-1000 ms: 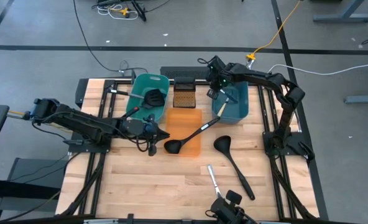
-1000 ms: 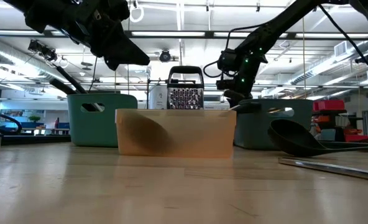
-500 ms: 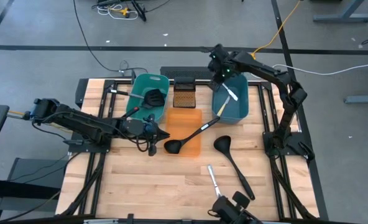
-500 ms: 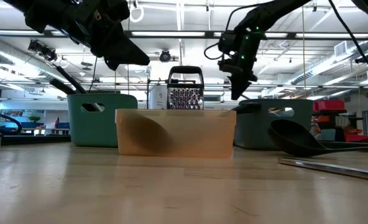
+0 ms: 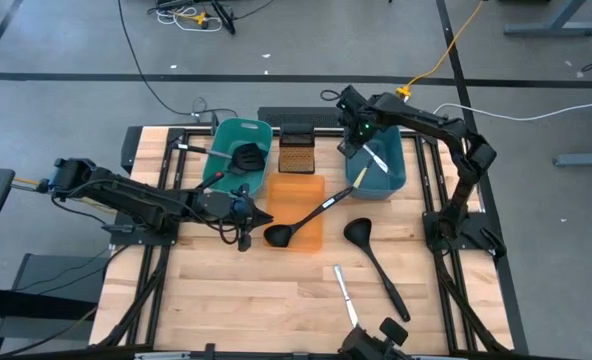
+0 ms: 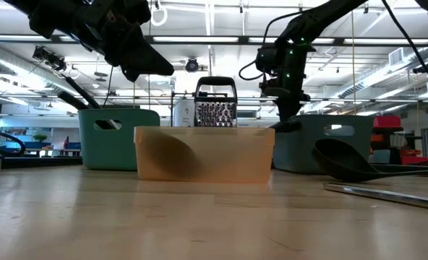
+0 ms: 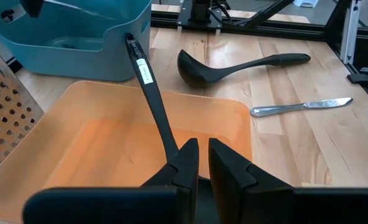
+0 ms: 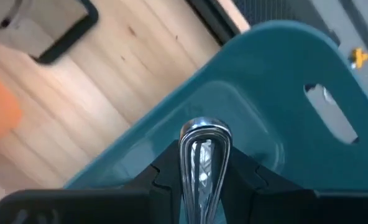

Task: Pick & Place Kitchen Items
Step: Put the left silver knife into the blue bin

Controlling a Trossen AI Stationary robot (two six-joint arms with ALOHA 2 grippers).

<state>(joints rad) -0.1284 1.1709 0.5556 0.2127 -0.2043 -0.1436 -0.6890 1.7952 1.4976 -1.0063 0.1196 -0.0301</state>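
Presently, operator, your right gripper (image 5: 361, 137) hangs above the blue tub (image 5: 381, 165) at the far right of the bench (image 5: 236, 290), at the tub's far left corner. Its fingers (image 8: 162, 177) pinch a silver knife (image 8: 201, 158); the right wrist view shows the rounded metal end standing up between them with the tub's wall behind. In the high view a pale utensil (image 5: 375, 156) slants over that tub just beside the gripper; you cannot tell from that view whether it is the same piece.

Your left gripper (image 5: 244, 205) sits over the near left edge of the orange tub (image 5: 296, 190), its fingers (image 7: 187, 163) nearly together and empty above the bowl end of a black ladle (image 5: 301, 220). That ladle lies slantwise across the orange tub, its handle reaching up to rest against the blue tub.

A second ladle (image 5: 374, 258) lies flat on the bench right of the orange tub, bowl toward the far side. A table knife (image 5: 344, 290) lies on the bench just left of it, apart from it. A black slotted spatula (image 5: 244, 157) rests in the teal tub (image 5: 226, 150) at the far left. A box grater (image 5: 296, 148) stands between the teal and blue tubs, behind the orange one.
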